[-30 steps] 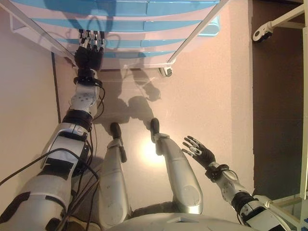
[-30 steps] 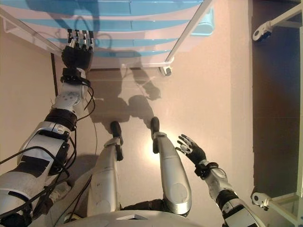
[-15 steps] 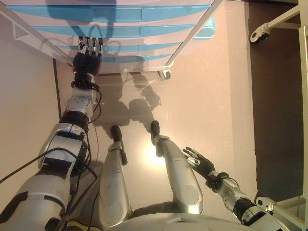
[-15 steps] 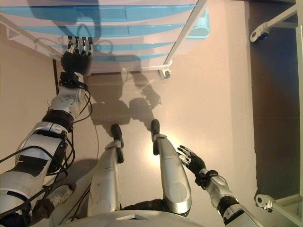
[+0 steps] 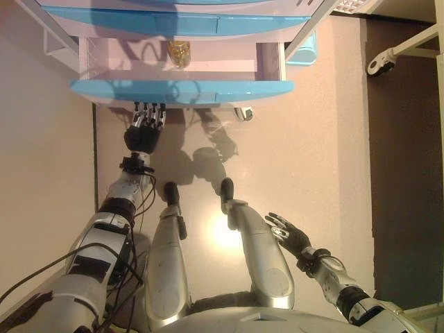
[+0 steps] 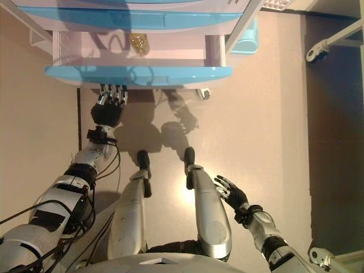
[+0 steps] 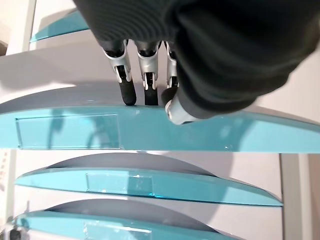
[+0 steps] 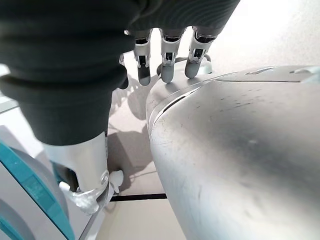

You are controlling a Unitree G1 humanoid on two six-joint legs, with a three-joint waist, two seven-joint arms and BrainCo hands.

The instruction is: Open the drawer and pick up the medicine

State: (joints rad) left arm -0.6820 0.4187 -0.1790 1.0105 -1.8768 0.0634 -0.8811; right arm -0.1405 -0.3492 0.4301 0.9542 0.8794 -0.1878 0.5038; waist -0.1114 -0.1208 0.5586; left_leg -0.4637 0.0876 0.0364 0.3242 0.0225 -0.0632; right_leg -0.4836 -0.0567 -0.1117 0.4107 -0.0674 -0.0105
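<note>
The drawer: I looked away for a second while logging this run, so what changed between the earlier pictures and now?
The drawer has been pulled out toward the robot and now stands open, showing a small amber medicine bottle inside. The left robot hand drew back with it, its fingers at the drawer's blue front. The right robot hand stayed low beside the robot, open and empty. The bottle is untouched.

Small amber medicine (image 5: pixel 178 52) in open drawer (image 5: pixel 180 91), details too small to tell.

Drawer (image 5: pixel 182 90) stands open — room above the medicine (image 5: pixel 178 53) partly blocked by the drawer above.
</note>
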